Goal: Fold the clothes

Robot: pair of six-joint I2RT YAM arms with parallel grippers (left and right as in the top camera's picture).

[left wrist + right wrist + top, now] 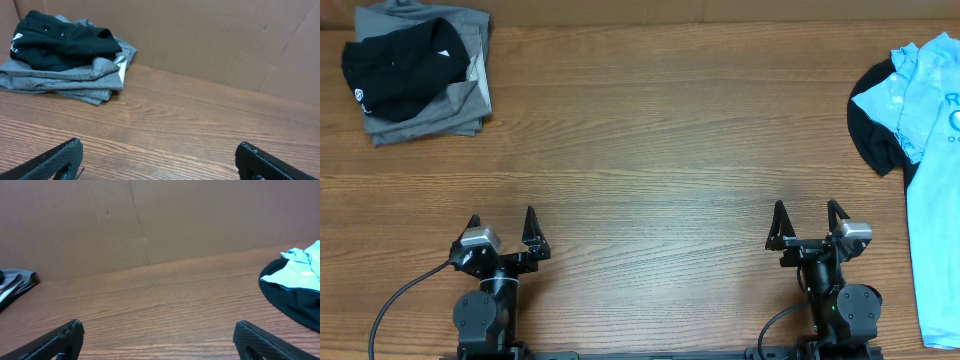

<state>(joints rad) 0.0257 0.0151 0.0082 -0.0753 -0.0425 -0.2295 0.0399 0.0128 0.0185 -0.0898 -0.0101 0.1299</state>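
Observation:
A light-blue T-shirt [930,150] with printed lettering lies spread at the table's right edge, running out of view. It lies over a black T-shirt [873,125]. The right wrist view shows the same blue shirt [302,270] on the black one [290,300], far to the right. My left gripper [501,218] stands open near the front edge at the left, with nothing between its fingers [159,145]. My right gripper [806,208] is open and empty too [159,325], just to the left of the shirts.
A folded stack sits at the back left: a black garment [405,65] on grey ones [440,110], also in the left wrist view [65,40]. A brown cardboard wall [150,220] stands along the back. Bare wooden table [660,150] lies between the arms and the piles.

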